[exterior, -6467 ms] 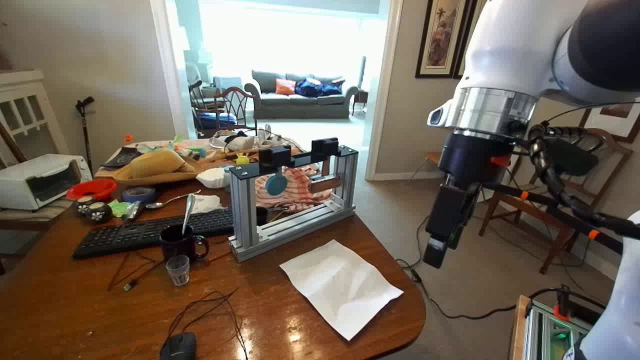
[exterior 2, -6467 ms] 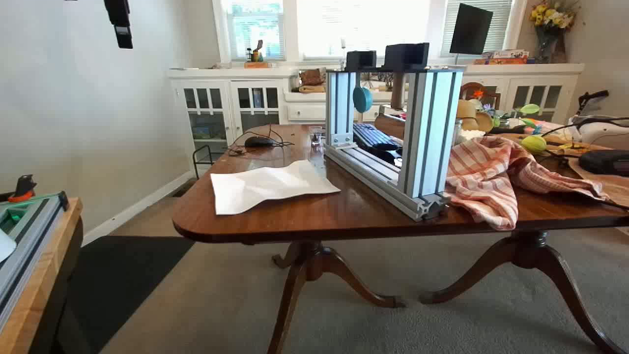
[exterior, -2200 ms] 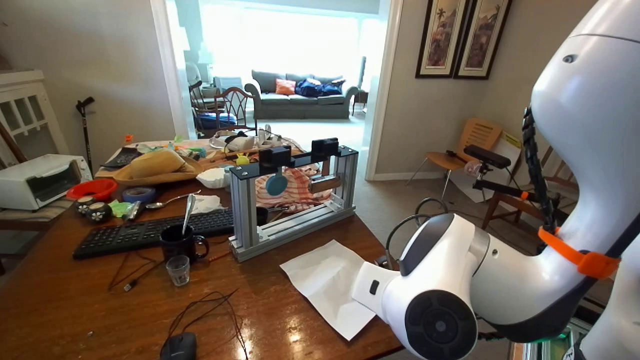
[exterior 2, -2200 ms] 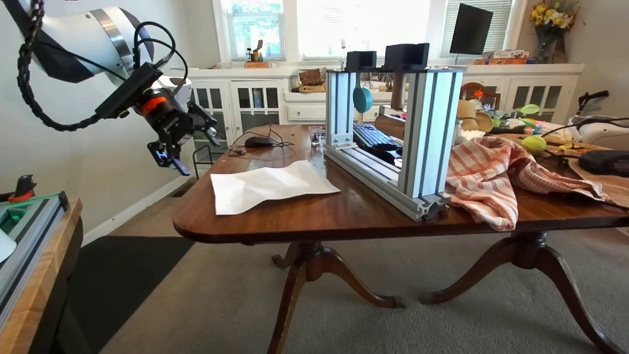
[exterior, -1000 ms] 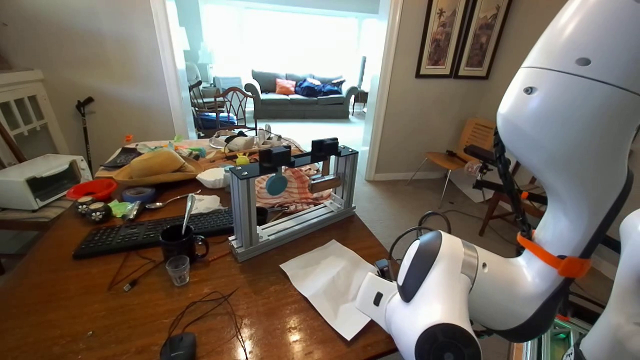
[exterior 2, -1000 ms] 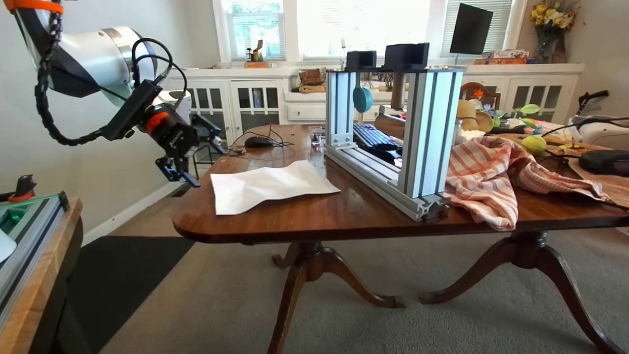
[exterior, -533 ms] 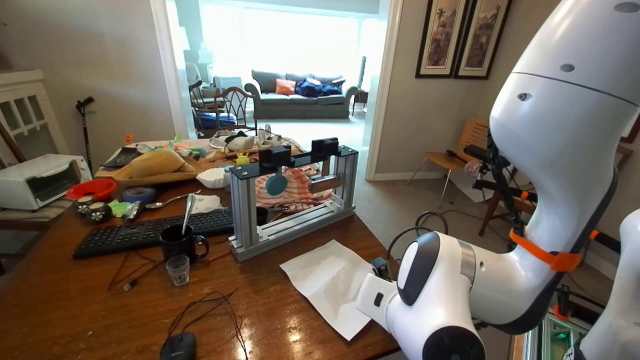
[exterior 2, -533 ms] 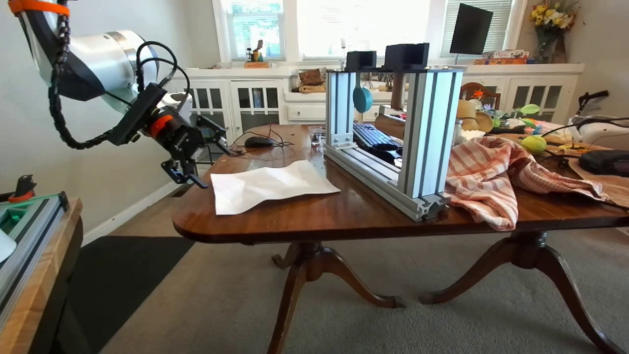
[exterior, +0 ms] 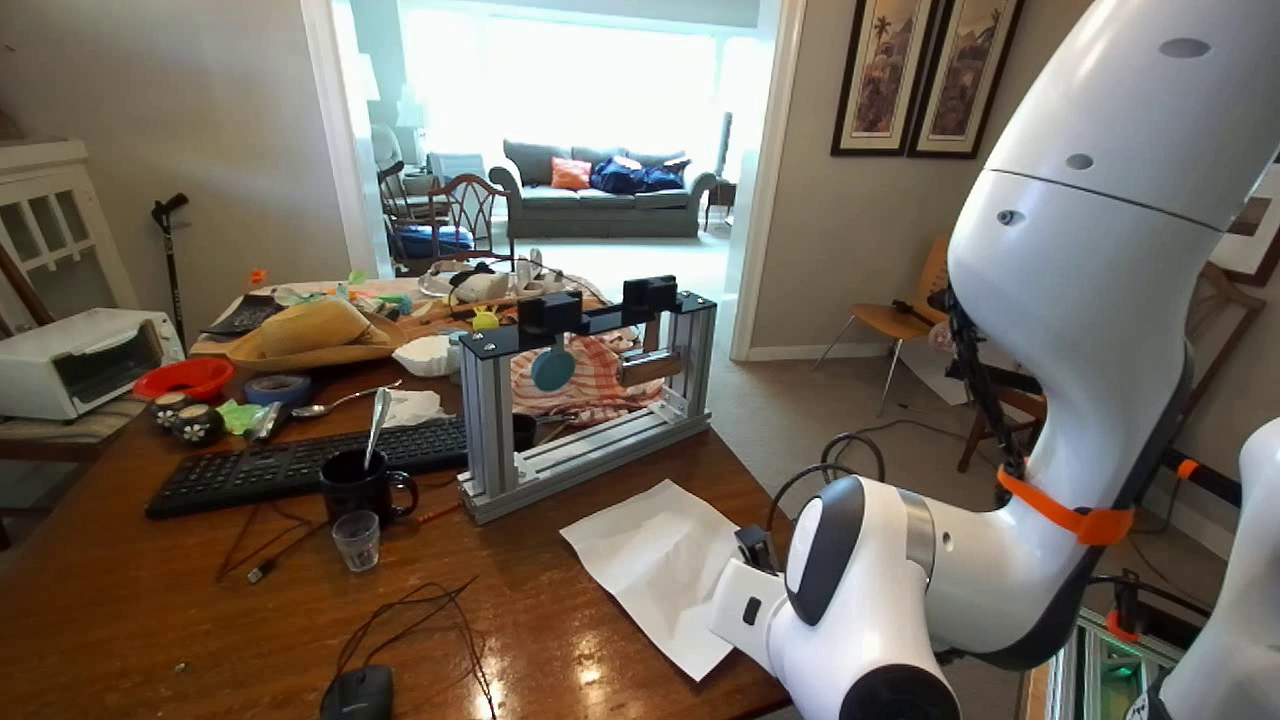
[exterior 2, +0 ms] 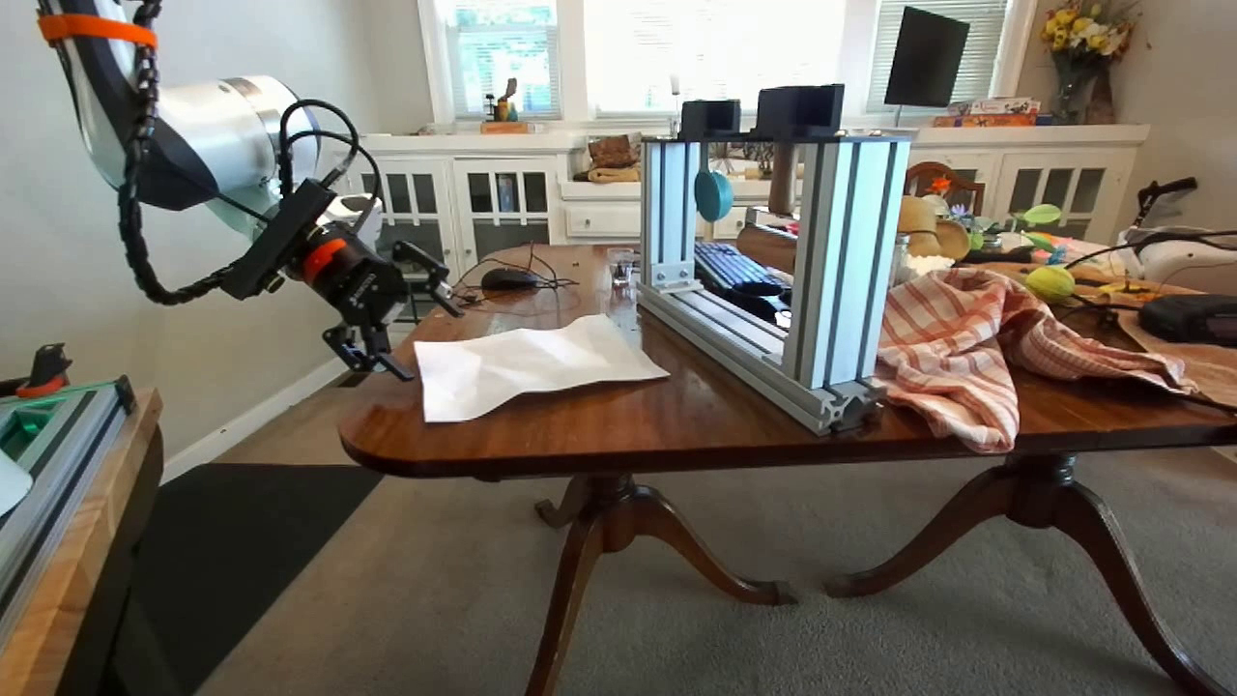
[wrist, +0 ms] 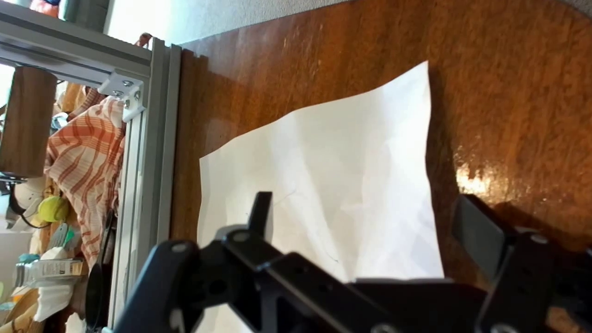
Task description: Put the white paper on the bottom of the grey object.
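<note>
Wrist view: the black two-fingered pincer (wrist: 370, 217) stands spread wide, holding nothing, tilted toward a plain white, thin rectangular paper sheet (wrist: 333, 180). One finger (wrist: 262, 210) shows against the sheet, its opposite past the edge; in an exterior view the pincer (exterior 2: 433, 343) appears just beside that same edge, and whether anything touches I can't tell. I'd guess it lines up across the edge for a reason: flat paper gives a grip little to catch, but this sheet curls slightly, and the shadow along that side suggests enough lift to pinch. Pressed too hard, it might just skid away or crumple. Past the sheet, across from the pincer, stands an upright grey metal frame (exterior 2: 841, 271), its long low rail (exterior: 595, 458) lying along the bottom, presumably where the paper should end up.

Both rest on a glossy brown wooden desk (exterior 2: 580, 420), its rounded end nearest the pincer. Beyond the frame from there, a red-and-white checked cloth towel (exterior 2: 952, 348) slumps at the desk's edge. Well apart from the pincer sit a round black mug (exterior: 350, 488) and a long black keyboard (exterior: 260, 470). Farthest off, a grey upholstered sofa (exterior: 600, 215) backs onto a glaring window (exterior: 565, 80).
</note>
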You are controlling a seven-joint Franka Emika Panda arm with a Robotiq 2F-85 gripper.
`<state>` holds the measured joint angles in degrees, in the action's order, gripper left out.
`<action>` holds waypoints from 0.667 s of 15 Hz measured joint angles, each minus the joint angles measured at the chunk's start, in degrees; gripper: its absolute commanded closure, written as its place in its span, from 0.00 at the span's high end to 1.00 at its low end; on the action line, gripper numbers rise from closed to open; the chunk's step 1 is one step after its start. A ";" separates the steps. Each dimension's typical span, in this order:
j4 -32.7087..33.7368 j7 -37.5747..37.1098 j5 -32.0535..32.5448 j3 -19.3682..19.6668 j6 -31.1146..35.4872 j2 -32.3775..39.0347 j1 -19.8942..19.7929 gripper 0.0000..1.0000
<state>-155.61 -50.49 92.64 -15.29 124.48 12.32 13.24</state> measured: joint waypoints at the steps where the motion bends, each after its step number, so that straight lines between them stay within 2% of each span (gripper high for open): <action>1: 0.17 -0.27 0.28 0.14 -0.03 0.32 -0.02 1.00; 5: 0.79 -2.30 1.92 0.53 -0.70 1.79 -0.28 1.00; 7: 1.13 -3.29 2.50 0.59 -1.27 2.47 -0.39 0.91; 10: 1.47 -4.48 3.21 0.63 -2.07 3.13 -0.48 0.87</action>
<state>-154.14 -54.97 95.84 -14.66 122.41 15.45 12.76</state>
